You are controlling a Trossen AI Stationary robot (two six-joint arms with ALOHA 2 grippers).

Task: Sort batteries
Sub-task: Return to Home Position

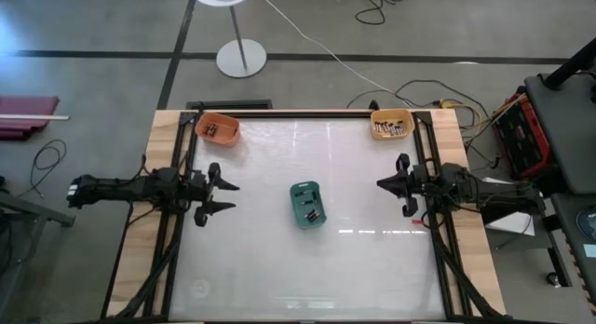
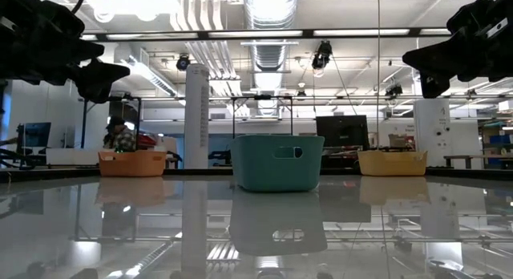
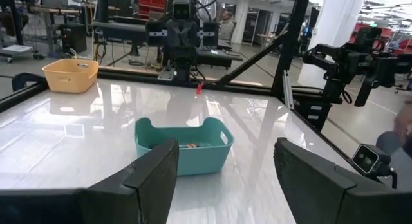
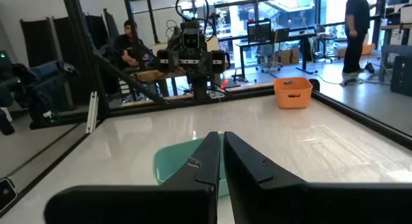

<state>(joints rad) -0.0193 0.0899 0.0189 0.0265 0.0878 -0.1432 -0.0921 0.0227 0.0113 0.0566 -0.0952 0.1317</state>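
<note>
Batteries (image 1: 392,128) lay sorted in the orange bin (image 1: 200,124) and yellow bin (image 1: 392,113); a few in the teal bin (image 1: 306,185) apparently awaited sorting. Left gripper (image 1: 227,195) jaws spread, right gripper (image 1: 381,182) jaws pressed together, at opposite worktop (image 1: 279,268) edges.

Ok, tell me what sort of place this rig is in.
Probably an open robotics lab or workshop: exposed ducts and strip lights overhead, desks with monitors beyond the table, a person standing there.
</note>
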